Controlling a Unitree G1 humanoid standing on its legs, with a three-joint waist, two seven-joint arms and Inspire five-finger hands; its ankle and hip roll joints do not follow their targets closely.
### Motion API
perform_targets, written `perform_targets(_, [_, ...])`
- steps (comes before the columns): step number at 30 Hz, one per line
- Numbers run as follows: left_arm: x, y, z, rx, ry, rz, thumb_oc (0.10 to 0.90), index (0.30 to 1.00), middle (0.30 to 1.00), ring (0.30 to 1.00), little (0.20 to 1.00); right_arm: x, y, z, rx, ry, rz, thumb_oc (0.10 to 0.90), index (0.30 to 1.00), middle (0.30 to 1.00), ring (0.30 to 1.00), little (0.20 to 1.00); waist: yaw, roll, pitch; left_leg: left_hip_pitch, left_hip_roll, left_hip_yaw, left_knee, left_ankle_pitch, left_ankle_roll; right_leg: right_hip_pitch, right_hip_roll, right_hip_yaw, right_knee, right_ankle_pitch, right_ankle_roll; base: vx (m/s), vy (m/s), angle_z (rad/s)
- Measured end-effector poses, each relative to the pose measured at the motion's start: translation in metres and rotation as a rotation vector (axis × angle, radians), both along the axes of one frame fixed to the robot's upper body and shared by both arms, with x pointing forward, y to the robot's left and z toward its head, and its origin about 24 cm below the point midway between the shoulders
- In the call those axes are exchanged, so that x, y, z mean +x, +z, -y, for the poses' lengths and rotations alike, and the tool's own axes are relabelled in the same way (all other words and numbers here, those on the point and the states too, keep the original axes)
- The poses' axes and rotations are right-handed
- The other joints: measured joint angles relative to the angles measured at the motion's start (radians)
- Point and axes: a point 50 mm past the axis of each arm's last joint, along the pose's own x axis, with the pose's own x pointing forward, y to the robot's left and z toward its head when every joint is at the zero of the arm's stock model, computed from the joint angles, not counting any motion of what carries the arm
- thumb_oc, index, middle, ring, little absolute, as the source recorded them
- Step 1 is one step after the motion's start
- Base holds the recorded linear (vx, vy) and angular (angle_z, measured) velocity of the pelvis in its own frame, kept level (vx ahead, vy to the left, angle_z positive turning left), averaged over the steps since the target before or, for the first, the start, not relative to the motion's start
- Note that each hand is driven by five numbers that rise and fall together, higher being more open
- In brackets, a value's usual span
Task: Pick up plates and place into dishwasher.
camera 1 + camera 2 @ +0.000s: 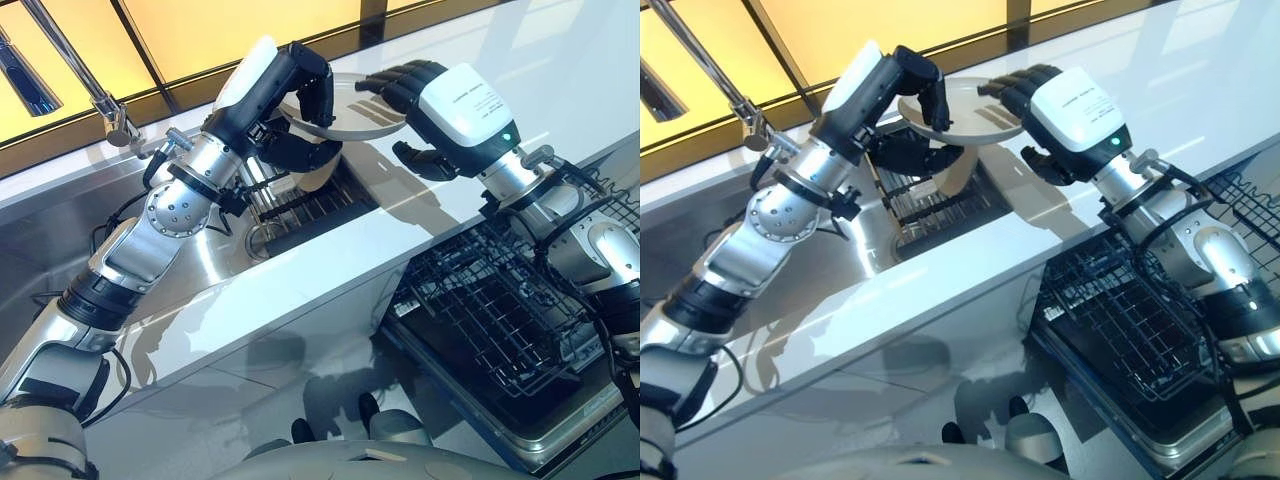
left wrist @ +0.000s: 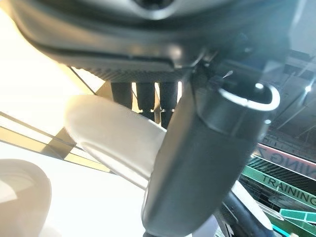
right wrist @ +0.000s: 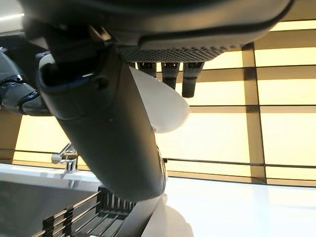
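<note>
Leftmost, the tap [image 1: 100,100] stands over the sink [image 1: 60,220]; beside it my left hand [image 1: 290,100] pinches the plate [image 1: 355,110] by its near rim, fingers above and thumb below, holding it in the air over the rack [image 1: 310,200]. My right hand [image 1: 420,100] is closing on the plate's opposite edge, fingers still open. Rightmost, the dishwasher basket [image 1: 500,310] stands pulled out below the counter [image 1: 330,290].

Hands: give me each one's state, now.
Left hand: shut on the plate.
Right hand: still open, closing on the same plate.
</note>
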Motion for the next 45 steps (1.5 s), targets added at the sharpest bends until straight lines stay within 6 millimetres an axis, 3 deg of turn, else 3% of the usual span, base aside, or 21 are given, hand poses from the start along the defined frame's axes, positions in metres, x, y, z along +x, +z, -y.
perform_targets(12, [0.001,0.006,0.001,-0.021,-0.013,0.002,0.100,0.300,0.300,0.300,0.200,0.000,0.003,-0.001,-0.023,0.005,0.047,0.100,0.300,0.300,0.300,0.200,0.002,-0.001,0.000,0.006,0.001,0.000,0.000,0.000,0.000,0.006,0.000,0.000,0.000,0.000,0.000,0.00,0.000,0.00])
perform_targets(13, [0.001,0.006,0.001,-0.024,-0.015,0.000,0.289,0.462,0.462,0.462,0.389,0.000,0.003,-0.001,-0.025,0.005,0.051,0.100,0.300,0.300,0.300,0.200,0.002,-0.001,0.000,0.006,0.001,-0.001,0.000,0.000,0.000,0.006,0.000,0.000,0.000,0.000,0.000,0.00,0.000,0.00])
perform_targets(14, [0.001,0.006,0.001,-0.025,-0.015,-0.001,0.753,0.860,0.860,0.860,0.853,0.000,0.003,-0.001,-0.028,0.005,0.058,0.100,0.300,0.300,0.300,0.200,0.002,-0.001,0.000,0.007,0.001,0.000,0.000,0.000,0.000,0.006,0.000,0.000,0.000,0.000,0.000,0.00,0.000,0.00])
perform_targets(15, [0.001,0.006,0.001,-0.025,-0.015,-0.001,0.800,0.900,0.900,0.900,0.900,0.000,0.003,-0.002,-0.030,0.004,0.060,0.100,0.300,0.300,0.300,0.200,0.002,-0.001,0.000,0.007,0.001,0.000,0.000,0.000,0.000,0.006,0.000,0.000,0.000,0.000,0.000,0.00,0.000,0.00])
perform_targets(27, [0.001,0.007,-0.004,-0.002,0.003,0.007,0.800,0.900,0.900,0.900,0.900,-0.001,0.004,0.005,-0.077,-0.024,0.097,0.100,0.300,0.300,0.300,0.200,0.001,-0.004,0.002,0.007,0.001,-0.001,0.000,0.000,0.000,0.006,0.001,-0.001,0.000,0.000,0.000,0.00,0.000,0.00])
perform_targets(31, [0.000,0.013,-0.015,0.014,0.044,0.031,0.800,0.900,0.900,0.900,0.900,-0.006,-0.001,0.028,-0.083,-0.103,0.094,0.100,0.300,0.300,0.300,0.200,0.009,-0.014,0.009,0.006,0.001,-0.001,0.000,0.000,0.000,0.006,0.001,-0.001,0.000,0.000,0.000,0.00,0.000,0.00])
perform_targets(35, [-0.007,0.016,-0.046,-0.037,0.136,0.069,0.800,0.900,0.900,0.900,0.900,-0.016,-0.017,0.065,-0.053,-0.241,0.052,0.100,0.300,0.300,0.300,0.200,0.008,-0.022,0.013,0.004,0.001,-0.001,0.000,0.000,0.000,0.003,0.001,-0.001,0.000,0.000,0.000,0.00,0.000,0.00])
perform_targets(45, [-0.011,0.004,-0.065,0.052,0.232,0.074,0.800,0.900,0.900,0.900,0.900,-0.041,-0.032,0.111,-0.089,-0.406,0.033,0.100,0.300,0.300,0.300,0.200,-0.006,-0.024,0.014,-0.005,0.001,0.003,0.000,0.000,0.000,-0.007,0.001,0.002,0.000,0.000,0.000,0.00,0.000,0.00])
